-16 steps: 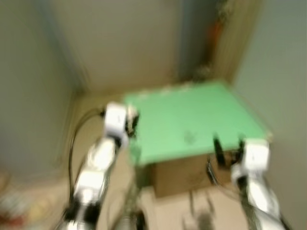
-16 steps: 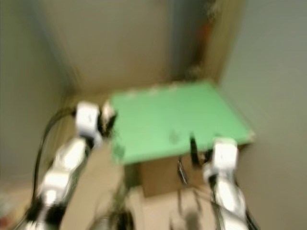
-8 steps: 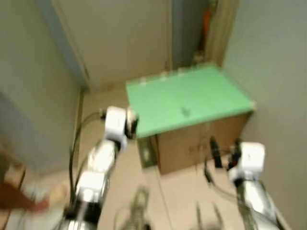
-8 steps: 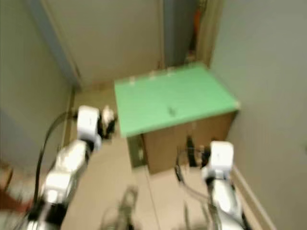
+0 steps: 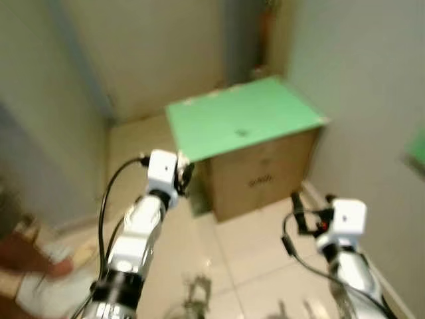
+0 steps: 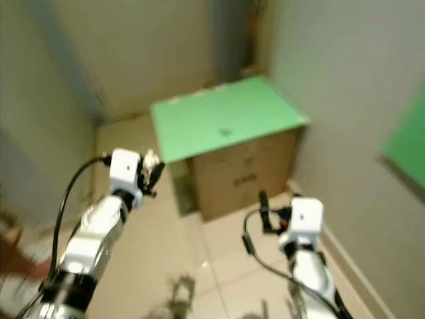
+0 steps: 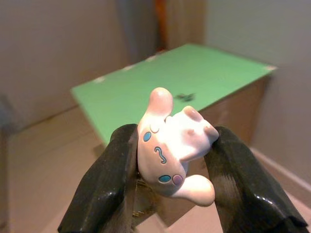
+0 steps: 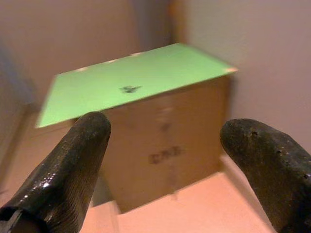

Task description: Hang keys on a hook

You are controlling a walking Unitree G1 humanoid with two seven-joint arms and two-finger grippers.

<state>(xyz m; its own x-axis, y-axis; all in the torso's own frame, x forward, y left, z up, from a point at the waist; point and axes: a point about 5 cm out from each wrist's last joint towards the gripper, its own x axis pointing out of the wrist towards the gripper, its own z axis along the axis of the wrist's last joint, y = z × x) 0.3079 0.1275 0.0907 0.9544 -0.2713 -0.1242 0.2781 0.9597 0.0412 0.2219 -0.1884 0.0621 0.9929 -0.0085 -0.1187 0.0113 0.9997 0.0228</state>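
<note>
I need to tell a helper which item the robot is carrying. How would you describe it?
Find the cardboard box with the green top by the wall. Before it, the left gripper pinches a small white cartoon figurine with blue eyes; the right gripper holds nothing.

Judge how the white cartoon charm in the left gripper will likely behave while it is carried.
The charm looks smooth and rounded, so it may slip or twist between the left gripper's fingers. It seems small and solid, probably light and stiff, unlikely to flop.

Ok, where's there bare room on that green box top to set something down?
Most of the green top of the cardboard box is bare; one small dark thing, too blurred to identify, lies near the middle of its front edge. The left gripper grips a white toy figure; the right gripper is open.
</note>
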